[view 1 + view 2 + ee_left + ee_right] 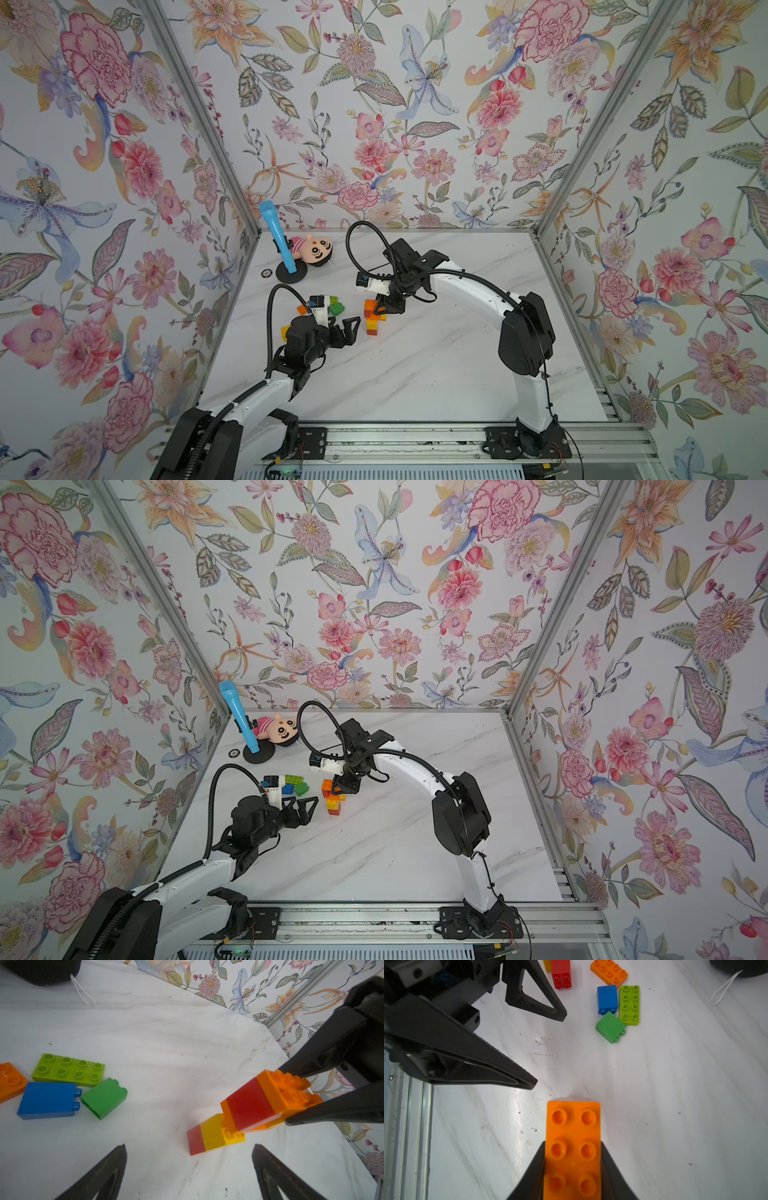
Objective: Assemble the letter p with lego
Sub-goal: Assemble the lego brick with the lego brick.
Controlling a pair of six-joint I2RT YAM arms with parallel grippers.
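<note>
1. Pinching the long orange studded plastic brick [573, 1136] by its two long sides, the right gripper [380, 309] holds it, with the bricks joined beneath it, above the red and yellow brick stack [239, 1118] on the white marble tabletop [415, 374], probably to press it home.
2. The left gripper [351, 330] hovers just beside, fingers spread and empty, seemingly ready to brace the stack.
3. The left wrist view shows the stack's layers; the right wrist view alone shows a loose red brick [561, 974] near the blue brick [607, 998].
</note>
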